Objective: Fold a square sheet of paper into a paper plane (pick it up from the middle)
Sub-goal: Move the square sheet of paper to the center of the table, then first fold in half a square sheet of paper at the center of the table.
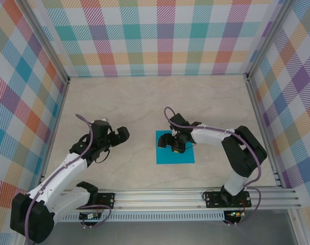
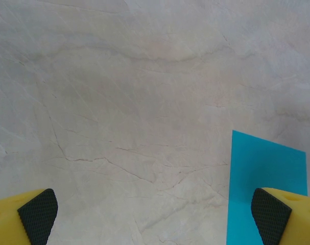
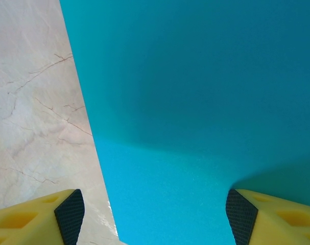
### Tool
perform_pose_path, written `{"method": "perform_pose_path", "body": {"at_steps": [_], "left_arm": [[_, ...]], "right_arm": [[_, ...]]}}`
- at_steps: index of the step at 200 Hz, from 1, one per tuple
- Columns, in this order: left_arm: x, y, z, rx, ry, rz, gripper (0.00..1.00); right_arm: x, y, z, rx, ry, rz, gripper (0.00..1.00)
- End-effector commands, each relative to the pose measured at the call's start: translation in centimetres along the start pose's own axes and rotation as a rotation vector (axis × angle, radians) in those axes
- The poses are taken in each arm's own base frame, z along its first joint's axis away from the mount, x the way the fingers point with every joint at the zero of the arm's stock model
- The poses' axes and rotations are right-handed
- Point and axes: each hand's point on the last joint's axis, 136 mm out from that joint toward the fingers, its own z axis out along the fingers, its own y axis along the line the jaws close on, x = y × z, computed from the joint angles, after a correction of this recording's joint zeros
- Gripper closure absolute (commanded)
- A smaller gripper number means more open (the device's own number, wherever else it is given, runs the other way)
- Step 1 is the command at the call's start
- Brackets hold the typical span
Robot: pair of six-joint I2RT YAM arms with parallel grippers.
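Note:
The square sheet of paper (image 1: 171, 154) lies flat on the marble table, teal-blue and uncreased, just right of the middle. My right gripper (image 1: 173, 142) hangs over the sheet's upper half, open. In the right wrist view the sheet (image 3: 195, 112) spreads under the gripper (image 3: 153, 214); one pad is over the bare table beside the sheet's edge, the other over the paper. My left gripper (image 1: 119, 135) stands open to the left of the sheet, over bare table. In the left wrist view that gripper (image 2: 155, 217) has nothing between its pads, and a corner of the sheet (image 2: 264, 168) shows at the right.
Checked fabric walls (image 1: 160, 35) close in the marble table (image 1: 119, 102) at the back and both sides. A metal rail (image 1: 195, 196) carrying both arm bases runs along the near edge.

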Motion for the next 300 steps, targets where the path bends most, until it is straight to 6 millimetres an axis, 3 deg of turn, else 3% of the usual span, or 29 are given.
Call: {"method": "perform_pose_path", "body": {"at_steps": [1,33,56,92,154,260,300], "left_arm": [[-0.4,0.2,-1.0,-0.023,-0.025,0.041,0.0],[-0.6,-0.2,-1.3,-0.018,-0.021,0.077,0.0],[-0.8,-0.3,-1.0,-0.015,-0.028,0.072,0.0],[-0.8,-0.3,-0.6,-0.016,-0.031,0.064,0.0],[0.1,-0.8,0.2,0.028,0.001,0.051,0.0],[0.5,-0.5,0.2,0.03,0.009,0.047,0.0],[0.6,-0.5,-0.1,0.04,0.003,0.045,0.0]], "right_arm": [[-0.6,0.0,-1.3,0.052,-0.05,-0.044,0.23],[-1.8,-1.7,-4.1,0.232,-0.107,-0.118,0.17],[-2.2,-3.3,-4.3,0.37,-0.082,-0.13,0.13],[-2.6,-4.1,-4.0,0.464,-0.071,-0.153,0.06],[-1.8,-2.6,-1.9,0.451,-0.011,-0.201,0.0],[-0.4,-5.8,0.7,0.537,0.058,-0.124,0.0],[-1.6,-3.7,-1.6,0.502,-0.004,-0.163,0.0]]}}
